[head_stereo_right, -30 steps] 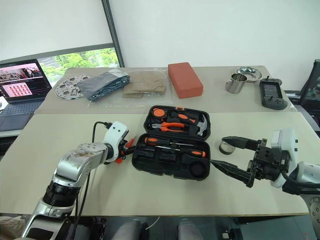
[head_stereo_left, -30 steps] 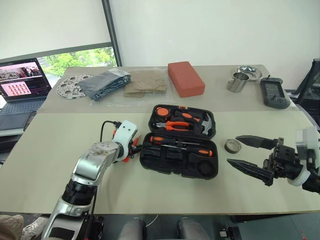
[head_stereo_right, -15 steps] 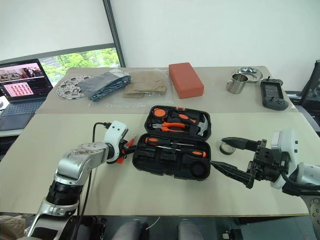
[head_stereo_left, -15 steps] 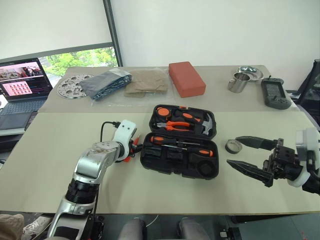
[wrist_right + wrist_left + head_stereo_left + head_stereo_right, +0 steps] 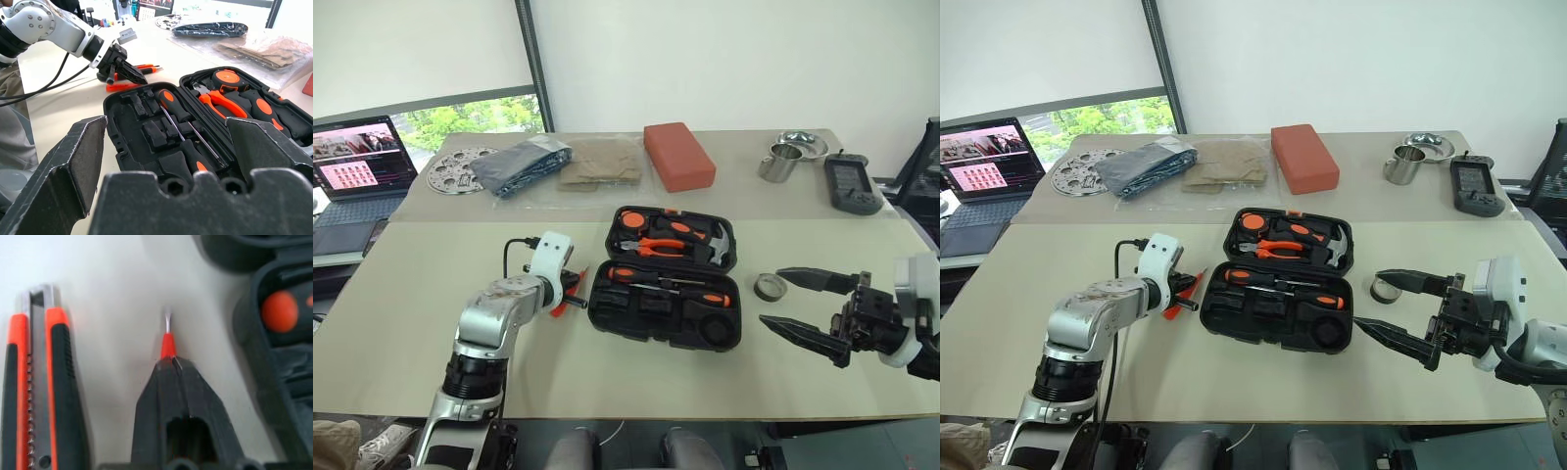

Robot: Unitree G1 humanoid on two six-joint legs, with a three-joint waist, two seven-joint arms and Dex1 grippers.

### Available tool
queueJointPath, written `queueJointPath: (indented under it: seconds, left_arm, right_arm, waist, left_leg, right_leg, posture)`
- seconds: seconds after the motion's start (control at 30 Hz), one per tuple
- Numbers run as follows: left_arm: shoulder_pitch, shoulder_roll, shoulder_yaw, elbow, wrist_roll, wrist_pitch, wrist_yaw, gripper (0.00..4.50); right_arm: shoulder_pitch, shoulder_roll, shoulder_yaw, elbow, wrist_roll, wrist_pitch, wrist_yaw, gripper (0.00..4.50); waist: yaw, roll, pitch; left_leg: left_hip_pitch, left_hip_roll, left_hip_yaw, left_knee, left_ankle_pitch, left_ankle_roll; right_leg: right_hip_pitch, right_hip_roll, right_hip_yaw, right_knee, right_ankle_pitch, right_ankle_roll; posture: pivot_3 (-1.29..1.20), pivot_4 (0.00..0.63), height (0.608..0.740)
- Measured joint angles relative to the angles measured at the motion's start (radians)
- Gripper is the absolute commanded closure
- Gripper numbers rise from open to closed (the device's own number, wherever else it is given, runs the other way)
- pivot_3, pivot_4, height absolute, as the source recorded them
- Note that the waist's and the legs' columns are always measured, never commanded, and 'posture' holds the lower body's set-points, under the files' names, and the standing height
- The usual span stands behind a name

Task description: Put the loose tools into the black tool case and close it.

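My left fingers (image 5: 172, 363) are shut, empty, just over the slim small orange tool (image 5: 167, 343), its tip just past them, low over the bench (image 5: 636, 377) beside the utility knife (image 5: 39, 382) and the open black tool case (image 5: 666, 294). My right fingers (image 5: 798, 304) stand wide apart near the bench's right edge, by the small tape roll (image 5: 769, 287). 2 screwdrivers (image 5: 671, 286) lie in the case.
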Motion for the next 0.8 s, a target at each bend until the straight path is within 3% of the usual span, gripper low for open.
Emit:
queueJointPath:
  seconds: [0.33,0.43,0.6,0.63,0.8]
  left_arm:
    - [-0.007,0.008,-0.016,0.019,0.006,-0.039,0.0,4.49]
    - [0.007,0.026,-0.03,0.018,0.014,-0.087,-0.007,3.8]
    - [0.034,0.022,0.006,-0.037,0.016,-0.22,-0.004,1.9]
    - [0.053,0.025,0.014,-0.068,0.016,-0.256,-0.006,1.69]
    - [0.194,0.033,0.007,-0.142,0.014,-0.293,-0.016,1.69]
  right_arm:
    - [-0.003,0.0,0.0,-0.001,0.0,0.0,-0.016,0.0]
    - [-0.003,0.0,0.0,-0.002,-0.001,0.0,-0.019,0.0]
    - [-0.002,0.0,-0.001,-0.005,-0.001,0.0,-0.022,0.0]
    - [-0.001,0.0,-0.002,-0.008,0.0,0.0,-0.022,0.0]
    - [-0.001,0.0,-0.006,-0.014,0.003,0.001,-0.034,0.0]
  waist:
    - [-0.001,0.0,0.0]
    - [-0.002,0.0,0.0]
    - [0.001,-0.001,0.001]
    - [0.0,0.0,0.001]
    - [-0.001,0.0,0.001]
  left_leg:
    - [0.0,0.0,0.0,0.0,0.0,0.0]
    - [0.0,0.0,0.0,0.0,0.0,0.0]
    - [-0.002,0.0,0.0,0.0,0.0,0.0]
    - [-0.002,0.0,0.0,-0.001,0.0,0.0]
    - [-0.004,0.001,0.001,-0.001,-0.001,-0.001]
  right_leg:
    - [-0.001,0.0,0.0,0.0,0.0,0.0]
    - [-0.002,0.0,0.0,0.0,0.0,-0.001]
    - [-0.005,0.0,-0.001,0.0,0.003,-0.004]
    - [-0.005,-0.001,0.0,-0.001,0.003,-0.004]
    - [-0.005,0.0,0.001,-0.001,0.002,-0.004]
  posture:
    - [0.0,0.15,0.74]
    - [0.0,0.15,0.74]
    - [0.0,0.15,0.74]
    - [0.0,0.15,0.74]
    - [0.0,0.15,0.74]
